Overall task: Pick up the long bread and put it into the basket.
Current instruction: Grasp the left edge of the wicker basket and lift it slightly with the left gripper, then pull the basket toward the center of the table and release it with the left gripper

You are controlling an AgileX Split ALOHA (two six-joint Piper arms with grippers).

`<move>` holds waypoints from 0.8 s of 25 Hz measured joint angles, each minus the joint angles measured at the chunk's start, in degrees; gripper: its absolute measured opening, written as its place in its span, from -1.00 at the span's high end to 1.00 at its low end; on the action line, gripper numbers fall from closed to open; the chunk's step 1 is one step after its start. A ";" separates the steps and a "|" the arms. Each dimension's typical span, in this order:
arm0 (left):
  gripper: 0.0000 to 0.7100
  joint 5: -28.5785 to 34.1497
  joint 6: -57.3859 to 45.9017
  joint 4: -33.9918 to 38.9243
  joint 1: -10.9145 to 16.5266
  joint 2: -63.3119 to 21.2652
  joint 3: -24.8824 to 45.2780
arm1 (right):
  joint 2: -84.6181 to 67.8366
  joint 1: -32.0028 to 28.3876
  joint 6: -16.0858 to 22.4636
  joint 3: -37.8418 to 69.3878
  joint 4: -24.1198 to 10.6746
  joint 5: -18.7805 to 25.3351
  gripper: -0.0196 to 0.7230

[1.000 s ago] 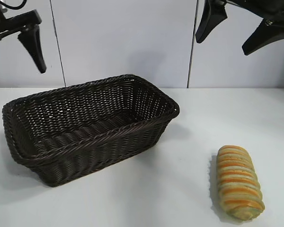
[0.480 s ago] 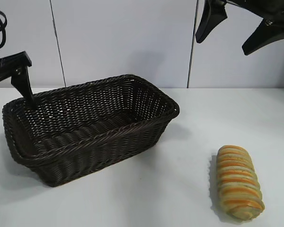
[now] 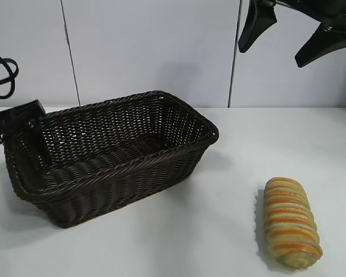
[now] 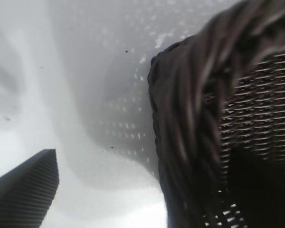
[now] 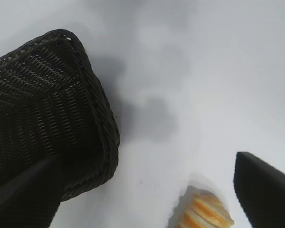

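Note:
The long bread (image 3: pixel 291 224), tan with orange stripes, lies on the white table at the front right; its end also shows in the right wrist view (image 5: pixel 204 213). The dark brown wicker basket (image 3: pixel 112 167) stands at the left and is empty. My left gripper (image 3: pixel 18 144) is down at the basket's left end. Its jaws stand wide astride the braided rim (image 4: pixel 190 118): one finger (image 4: pixel 23 190) is outside over the table, the other inside the basket. My right gripper (image 3: pixel 271 55) hangs high at the back right, open and empty, well above the bread.
The bare white table (image 3: pixel 219 208) stretches between the basket and the bread. Pale wall panels (image 3: pixel 150 52) close off the back. The basket's right corner (image 5: pixel 99 142) lies below my right gripper (image 5: pixel 145 159).
My left gripper has dropped from high at the back left down onto the basket's left rim, and its jaws are still wide open. The right arm, bread and basket have not moved.

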 joint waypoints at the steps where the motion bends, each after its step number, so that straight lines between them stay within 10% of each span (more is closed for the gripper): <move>1: -0.42 -0.05 0.31 -0.26 0.00 0.00 0.00 | 0.00 0.00 0.00 0.00 0.00 0.00 -0.92; 4: 0.27 -0.78 0.35 -1.33 0.00 0.00 0.00 | 0.00 0.00 0.00 0.00 0.00 0.00 -0.92; 20: 0.28 10.07 0.54 2.98 0.00 0.13 -11.11 | 0.00 0.00 0.00 0.00 0.00 0.00 -0.92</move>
